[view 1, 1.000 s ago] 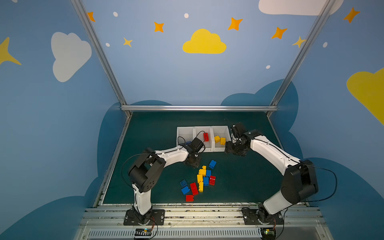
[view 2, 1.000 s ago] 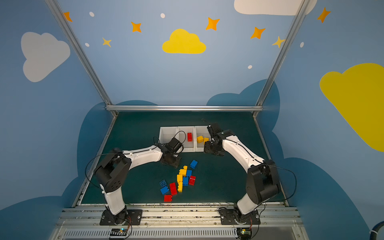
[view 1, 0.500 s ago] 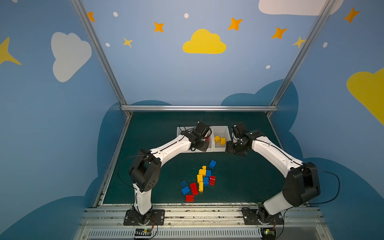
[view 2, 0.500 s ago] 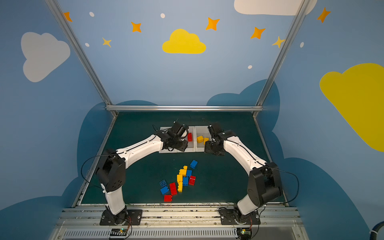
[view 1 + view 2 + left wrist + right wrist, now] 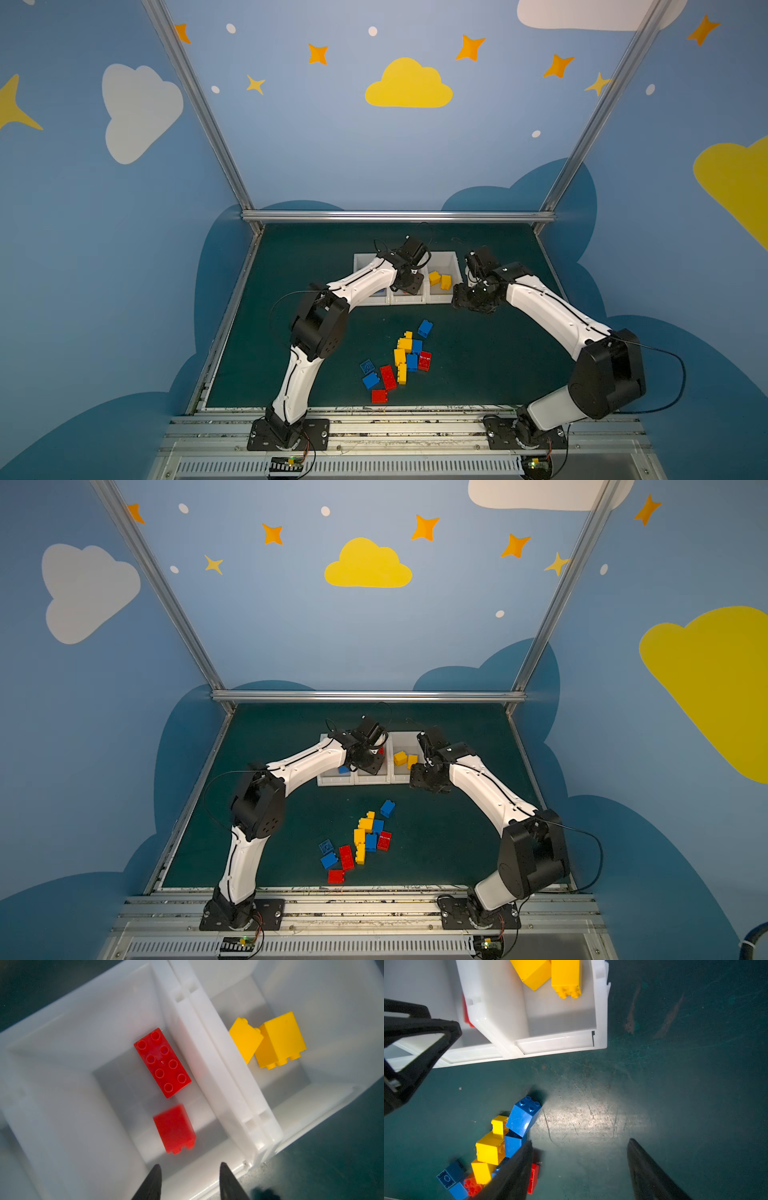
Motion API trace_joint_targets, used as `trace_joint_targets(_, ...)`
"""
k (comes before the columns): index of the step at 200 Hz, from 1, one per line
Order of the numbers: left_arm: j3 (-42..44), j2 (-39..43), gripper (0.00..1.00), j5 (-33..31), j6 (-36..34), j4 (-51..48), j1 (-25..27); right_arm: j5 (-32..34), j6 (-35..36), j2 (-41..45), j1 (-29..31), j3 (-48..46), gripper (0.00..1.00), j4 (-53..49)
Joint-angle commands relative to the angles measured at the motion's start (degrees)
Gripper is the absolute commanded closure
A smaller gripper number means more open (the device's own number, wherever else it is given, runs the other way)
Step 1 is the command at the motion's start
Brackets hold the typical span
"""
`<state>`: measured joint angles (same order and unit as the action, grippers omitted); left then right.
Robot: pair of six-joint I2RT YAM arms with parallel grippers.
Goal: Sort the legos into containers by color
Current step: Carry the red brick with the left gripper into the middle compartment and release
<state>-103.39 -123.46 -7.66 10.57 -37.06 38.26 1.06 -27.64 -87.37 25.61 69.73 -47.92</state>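
Bricks of hard moulded plastic are judged light, rigid and smooth-sided: they tolerate a firm squeeze but can twist out of a skewed grip. Take hold across two flat opposite side walls, not across the studs.

Loose bricks (image 5: 400, 356) lie clustered on the mat (image 5: 675, 1084), several touching. The angled blue brick (image 5: 523, 1115) at the bin-side end of the cluster lies just apart from its neighbours and may shift when touched.

The left gripper (image 5: 190, 1164) is narrowly parted and empty above the middle bin (image 5: 62, 1043), which holds a long red brick (image 5: 162, 1062) and a small red brick (image 5: 174, 1128). The right gripper (image 5: 580, 1141) is wide and empty above the mat, beside the cluster.
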Motion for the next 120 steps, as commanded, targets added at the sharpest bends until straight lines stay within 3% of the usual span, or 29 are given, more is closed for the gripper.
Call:
trace_joint_targets(1, -0.69, 2.20, 0.48, -0.77, 0.04, -0.70, -0.38, 0.00, 0.17, 1.54, -0.14, -0.75, 0.27, -0.11)
trace_joint_targets(72, 3.85, 7.01, 0.45, 0.90, 1.85, 1.93, -1.84, -0.66, -0.66, 0.55, 0.19, -0.66, 0.27, 0.02)
trace_joint_targets(120, 11.08, 15.51, 0.44, 2.36, 3.08, 4.65, -4.02, -0.12, -1.19, -2.08, 2.21, 0.75, 0.26, -0.42)
